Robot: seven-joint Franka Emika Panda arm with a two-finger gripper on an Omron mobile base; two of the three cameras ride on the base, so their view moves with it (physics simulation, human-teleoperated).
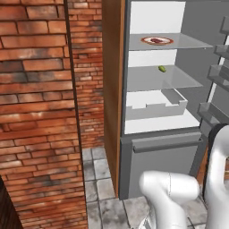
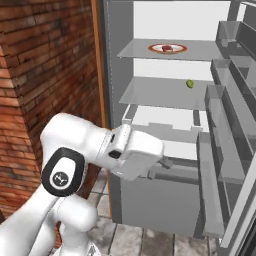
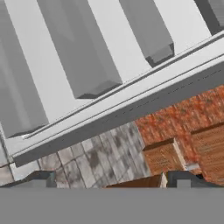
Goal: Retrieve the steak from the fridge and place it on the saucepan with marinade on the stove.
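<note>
Hand view shows the gripper point(image 3: 114, 181) with its two dark fingertips point(image 3: 41, 178) far apart at the bottom edge, nothing between them. Past the tips lie a patch of grey stone floor tiles point(image 3: 98, 155), some red brick point(image 3: 183, 127), and the grey shelving of the fridge's open door point(image 3: 87, 57) running aslant across the upper part.

In the right base view the white arm point(image 2: 95, 150) bends low before the fridge point(image 2: 165, 195), its hand level with the closed lower drawer front. The fridge stands open, white inside.

The steak point(image 2: 166, 48) lies on an orange-rimmed white plate point(image 2: 181, 48) on the top glass shelf point(image 2: 140, 51), well above the arm and apart from it. In the left base view the same steak point(image 1: 156, 40) sits in the middle of the plate point(image 1: 168, 40). One shelf lower rests a small green oval fruit point(image 2: 190, 83), alone, toward the right side. Below that is a white crisper tray point(image 1: 156, 109).

A brick wall point(image 1: 36, 112) stands left of the fridge, with a wooden side panel point(image 1: 112, 89) between them.
</note>
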